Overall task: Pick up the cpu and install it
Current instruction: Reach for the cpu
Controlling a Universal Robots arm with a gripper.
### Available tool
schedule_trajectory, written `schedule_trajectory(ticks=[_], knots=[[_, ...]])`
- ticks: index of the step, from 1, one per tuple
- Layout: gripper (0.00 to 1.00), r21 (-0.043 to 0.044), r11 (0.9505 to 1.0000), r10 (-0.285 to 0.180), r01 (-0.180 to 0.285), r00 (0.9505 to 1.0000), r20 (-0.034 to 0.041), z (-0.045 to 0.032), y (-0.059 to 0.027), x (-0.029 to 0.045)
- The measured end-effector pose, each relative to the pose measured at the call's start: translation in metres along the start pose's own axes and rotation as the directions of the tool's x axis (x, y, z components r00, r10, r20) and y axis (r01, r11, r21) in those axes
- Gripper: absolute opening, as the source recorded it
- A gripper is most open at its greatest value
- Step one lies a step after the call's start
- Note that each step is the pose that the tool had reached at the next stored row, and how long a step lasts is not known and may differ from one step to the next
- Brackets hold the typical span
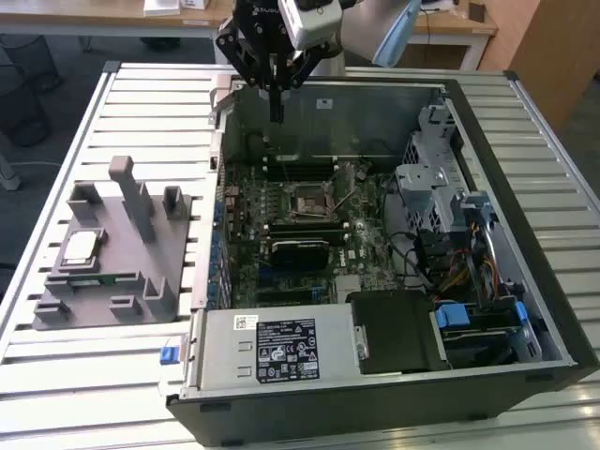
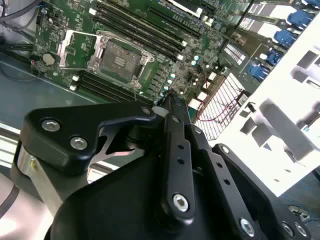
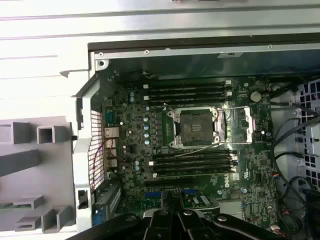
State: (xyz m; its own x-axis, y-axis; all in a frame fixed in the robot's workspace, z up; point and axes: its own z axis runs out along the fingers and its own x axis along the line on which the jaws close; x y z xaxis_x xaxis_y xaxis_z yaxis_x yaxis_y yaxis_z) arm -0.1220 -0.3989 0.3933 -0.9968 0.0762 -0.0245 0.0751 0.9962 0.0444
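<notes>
Jaws: drawn together, nothing held between them; the gripper [image 1: 277, 113] hangs over the far part of the open computer case [image 1: 375, 410], fingertips pointing down and touching nothing; in the second wrist view the gripper [image 2: 168, 99] tapers to one closed tip above the motherboard [image 2: 165, 70].

Cpu [image 1: 80, 246]: pale silvery square, lying flat on the grey fixture [image 1: 141, 286]; the fixture stands on the slatted metal table [image 1: 141, 94], at the exterior view's left of the case; well apart from the gripper.

Socket [image 3: 196, 125]: near the middle of the motherboard, between two banks of memory slots [image 3: 192, 165]; no chip in it; its metal retaining frame [image 3: 241, 125] is swung open to one side.

Power supply [image 1: 281, 349]: grey box with a white label, at the near wall of the case.
</notes>
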Motion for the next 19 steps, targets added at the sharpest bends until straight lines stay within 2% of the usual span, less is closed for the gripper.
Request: schedule_trajectory(ticks=[9,19], knots=[[0.11,0.0000,1.0000,0.000,0.000,1.0000,0.0001,0.0000,-0.0002,0.0018],[0.11,0.0000,1.0000,0.000,0.000,1.0000,0.0000,-0.0002,-0.0007,0.0095]])
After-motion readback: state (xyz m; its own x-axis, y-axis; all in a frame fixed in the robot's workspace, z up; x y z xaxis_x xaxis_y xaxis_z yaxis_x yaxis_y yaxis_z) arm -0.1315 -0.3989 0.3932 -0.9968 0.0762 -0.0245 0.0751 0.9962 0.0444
